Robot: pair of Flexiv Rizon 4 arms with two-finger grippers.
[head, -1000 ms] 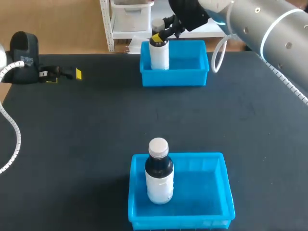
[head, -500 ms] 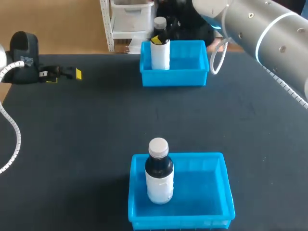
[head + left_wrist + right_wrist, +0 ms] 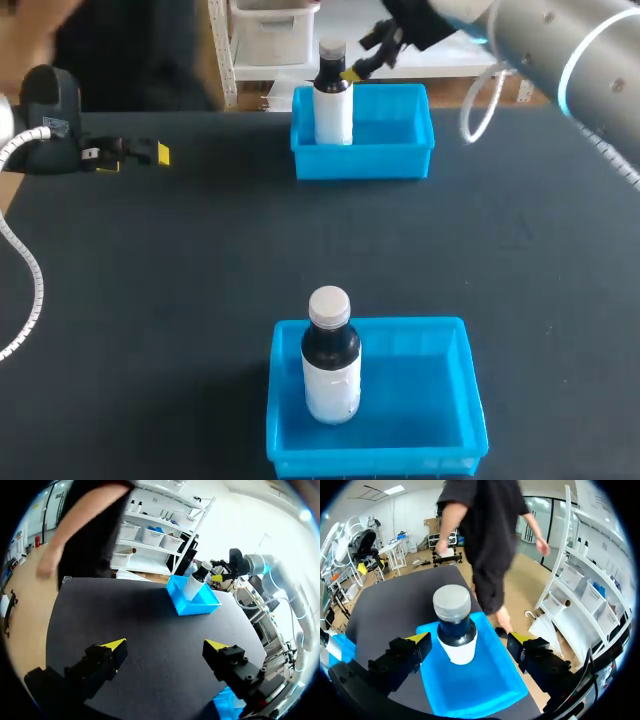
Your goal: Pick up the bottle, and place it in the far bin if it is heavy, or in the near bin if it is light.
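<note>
- Two blue bins sit on the tabletop. The far bin (image 3: 375, 160) is the landmark here, and the near bin (image 3: 420, 440) lies well apart from it on the robot's side, roughly in line with it.
- Two bottles show, alike in build, each with a white body, a dark shoulder and a grey cap.
- The first bottle (image 3: 333, 100) stands upright inside the far bin, at the end toward the left arm's side.
- The second bottle (image 3: 331, 360) stands upright inside the near bin, so well apart from the far bin.
- Two hands are in view.
- The right hand (image 3: 469, 639) hangs above the far bin's rear edge. Its fingers are spread wide to either side of the first bottle's neck, clear of it and gripping nothing.
- The left hand (image 3: 165, 645) sits low over the tabletop, well apart from the far bin toward the left arm's side. Its fingers are spread wide, with only bare surface between them.
- The tabletop (image 3: 180, 270) is a flat, matt black surface that carries both bins.
</note>
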